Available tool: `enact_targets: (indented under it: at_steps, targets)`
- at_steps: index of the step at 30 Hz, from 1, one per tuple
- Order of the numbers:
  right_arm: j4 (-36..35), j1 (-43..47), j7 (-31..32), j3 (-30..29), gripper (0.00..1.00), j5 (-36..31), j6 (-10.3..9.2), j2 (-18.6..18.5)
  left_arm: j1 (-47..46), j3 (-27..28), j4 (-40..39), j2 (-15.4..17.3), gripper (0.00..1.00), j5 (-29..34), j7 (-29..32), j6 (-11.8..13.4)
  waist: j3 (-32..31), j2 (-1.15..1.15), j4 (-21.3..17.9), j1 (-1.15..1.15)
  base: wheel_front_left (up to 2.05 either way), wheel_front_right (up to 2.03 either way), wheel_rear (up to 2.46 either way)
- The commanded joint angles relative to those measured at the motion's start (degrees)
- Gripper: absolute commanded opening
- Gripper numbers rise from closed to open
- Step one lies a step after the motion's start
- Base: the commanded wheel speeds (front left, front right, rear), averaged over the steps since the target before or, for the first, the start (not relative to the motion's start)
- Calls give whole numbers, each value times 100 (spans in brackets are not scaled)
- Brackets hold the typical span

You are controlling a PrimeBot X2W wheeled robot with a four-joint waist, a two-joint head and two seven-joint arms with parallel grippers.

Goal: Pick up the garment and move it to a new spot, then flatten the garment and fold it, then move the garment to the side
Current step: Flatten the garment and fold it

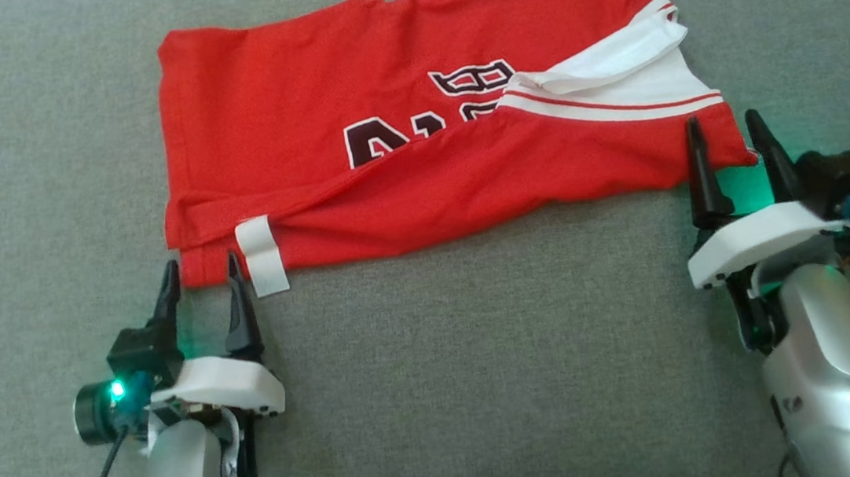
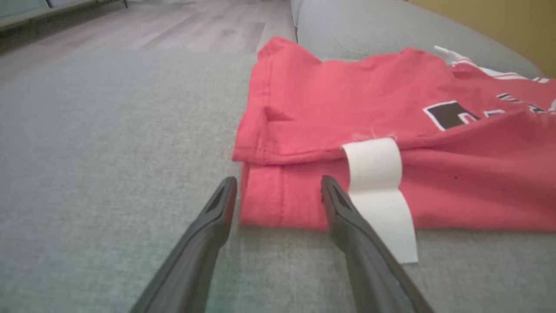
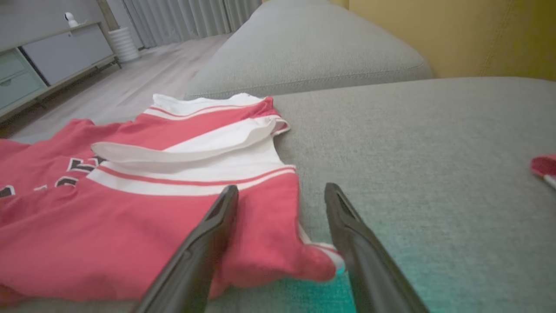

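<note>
Plausibly, with left gripper [image 1: 199, 266] and right gripper [image 1: 722, 120] both spread open around near corners of the garment [image 1: 285, 111], closing may pinch one layer only, undoing the fold.

The red jersey [image 1: 286, 119] lies flat on the grey sofa [image 1: 487, 382], its near edge folded up over the black lettering [image 1: 375, 141]. The white, red-striped sleeves [image 1: 614, 84] lie at the right, and the white tag [image 1: 262, 255] hangs at the near-left corner.
</note>
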Motion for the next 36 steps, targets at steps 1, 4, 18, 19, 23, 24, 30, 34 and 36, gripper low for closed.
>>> enact_targets:
  at_steps: [1, 4, 18, 19, 23, 24, 30, 34, 36]
  targets:
    - [28, -101, -61, 186, 100, -63, -4, 57, -108, 157, 23, 86, 100, -49, -29, -48, 49, 0, -5, 0, 0, 0, 0]
    - [364, -173, -61, 202, 100, -105, -4, 57, -179, 57, 397, 86, 100, -175, -29, -169, 106, 0, -14, 0, 0, 0, 0]
    - [751, -26, -61, 354, 0, 319, -4, 57, -456, -458, 1312, 86, 0, -848, -29, -420, 106, 0, -90, 0, 0, 0, 0]
    - [680, -18, -61, 372, 0, 386, -4, 57, -458, -436, 1247, 86, 0, -847, -29, -419, 74, 0, -88, 0, 0, 0, 0]
    - [341, 88, -61, 417, 0, 680, -4, 57, -326, -178, 697, 86, 0, -695, -29, -315, -192, 0, -79, 0, 0, 0, 0]
    - [272, 131, -61, 413, 0, 761, -4, 57, -255, -72, 541, 86, 0, -684, -29, -287, -296, 0, -78, 0, 0, 0, 0]
    - [46, 493, -61, 473, 0, 1193, -4, 58, 282, 339, 40, 86, 0, -555, -29, -250, -950, 0, -103, 0, 0, 0, 0]
    - [-98, 937, -61, 489, 0, 1411, -4, 58, 839, 409, -3, 86, 0, -377, -29, -246, -1367, 0, -140, 0, 0, 0, 0]
    - [-173, 1171, -61, 486, 0, 1445, -4, 58, 1071, 376, 51, 86, 0, -392, -29, -243, -1462, 0, -153, 0, 0, 0, 0]
